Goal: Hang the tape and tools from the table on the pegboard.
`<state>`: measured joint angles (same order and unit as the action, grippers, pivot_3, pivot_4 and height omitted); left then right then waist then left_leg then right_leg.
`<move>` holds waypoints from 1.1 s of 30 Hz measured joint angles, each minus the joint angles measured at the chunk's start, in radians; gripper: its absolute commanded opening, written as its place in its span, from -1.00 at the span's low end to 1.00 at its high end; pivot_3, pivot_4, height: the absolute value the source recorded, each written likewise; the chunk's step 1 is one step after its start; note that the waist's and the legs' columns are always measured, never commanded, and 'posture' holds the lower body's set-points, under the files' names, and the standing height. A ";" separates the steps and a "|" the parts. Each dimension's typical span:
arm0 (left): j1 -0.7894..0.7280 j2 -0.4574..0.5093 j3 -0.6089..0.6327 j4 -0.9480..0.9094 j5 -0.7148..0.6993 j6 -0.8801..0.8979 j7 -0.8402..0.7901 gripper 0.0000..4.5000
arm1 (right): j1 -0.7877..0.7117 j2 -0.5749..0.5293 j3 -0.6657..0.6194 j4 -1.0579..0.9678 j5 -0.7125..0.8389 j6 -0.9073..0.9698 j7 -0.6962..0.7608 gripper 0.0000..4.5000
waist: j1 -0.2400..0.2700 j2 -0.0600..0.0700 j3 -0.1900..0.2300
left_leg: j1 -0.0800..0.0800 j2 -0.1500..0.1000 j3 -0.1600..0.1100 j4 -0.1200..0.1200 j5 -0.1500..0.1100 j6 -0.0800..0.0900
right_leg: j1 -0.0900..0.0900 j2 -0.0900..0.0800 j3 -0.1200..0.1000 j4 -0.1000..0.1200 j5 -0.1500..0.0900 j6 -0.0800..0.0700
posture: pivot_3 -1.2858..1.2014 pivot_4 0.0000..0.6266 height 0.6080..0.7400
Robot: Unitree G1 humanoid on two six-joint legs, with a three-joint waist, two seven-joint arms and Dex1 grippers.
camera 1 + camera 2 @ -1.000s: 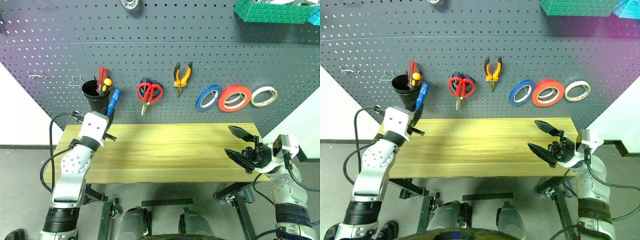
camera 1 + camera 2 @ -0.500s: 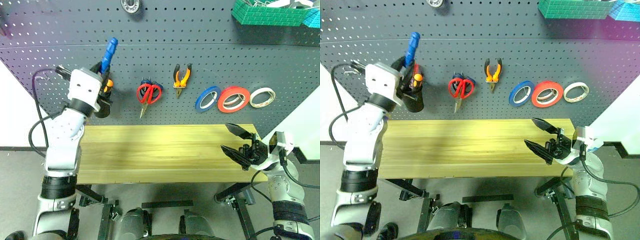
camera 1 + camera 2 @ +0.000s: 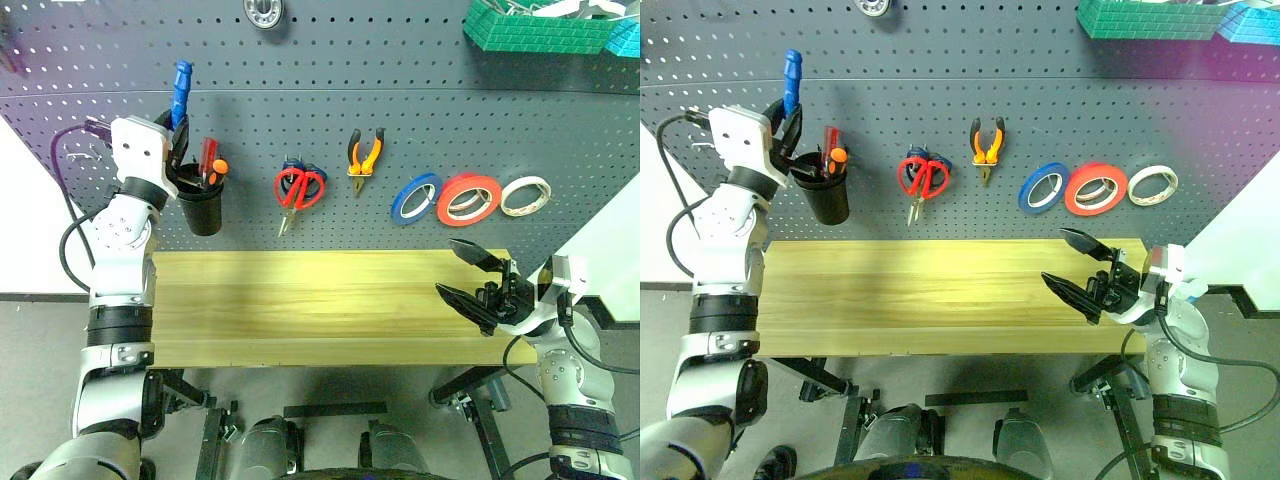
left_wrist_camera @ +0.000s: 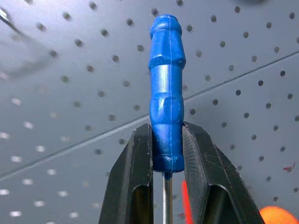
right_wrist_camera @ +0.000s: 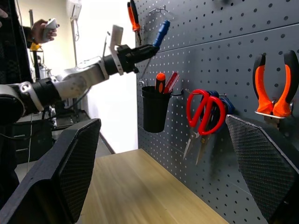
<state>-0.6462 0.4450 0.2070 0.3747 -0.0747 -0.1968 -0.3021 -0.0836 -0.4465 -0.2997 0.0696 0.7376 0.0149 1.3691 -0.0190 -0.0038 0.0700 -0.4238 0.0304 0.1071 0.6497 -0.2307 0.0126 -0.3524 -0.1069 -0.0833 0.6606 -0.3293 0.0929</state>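
— While the left gripper is raised in front of the pegboard, what is held in it?

— The blue-handled screwdriver is clamped by its handle between the two black fingers, handle up and shaft down. It is held above and just left of the black cup, where a red and an orange screwdriver handle are seen sticking out.

— And the right gripper?

— Its jaws are spread wide and nothing is held. It is kept over the right end of the table, near the front corner.

— How are the other task things placed?

— The red-handled scissors are hung on the board right of the cup, over a blue-handled pair. The pliers are hung further right, slightly higher. The red tape is hung between a blue roll and a whitish roll.

— Is room left for moving?

— The tabletop is seen bare from edge to edge. Open board is seen above the cup and scissors. A green basket is mounted at the board's upper right.
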 measured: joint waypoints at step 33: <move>0.090 -0.052 0.023 0.126 -0.110 -0.178 -0.034 0.97 | 0.026 -0.029 -0.001 -0.038 0.001 0.023 -0.028 1.00 | -0.002 0.000 0.000 | 0.000 0.000 0.000 0.002 -0.001 0.001 | 0.000 -0.001 0.000 0.002 0.000 0.000 | -0.03 -0.93 1.00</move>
<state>-0.5562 0.3934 0.2299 0.5007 -0.1844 -0.3751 -0.3358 -0.0579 -0.4754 -0.3005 0.0313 0.7389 0.0380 1.3409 -0.0208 -0.0041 0.0698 -0.4234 0.0301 0.1074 0.6512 -0.2312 0.0136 -0.3523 -0.1082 -0.0830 0.6626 -0.3293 0.0929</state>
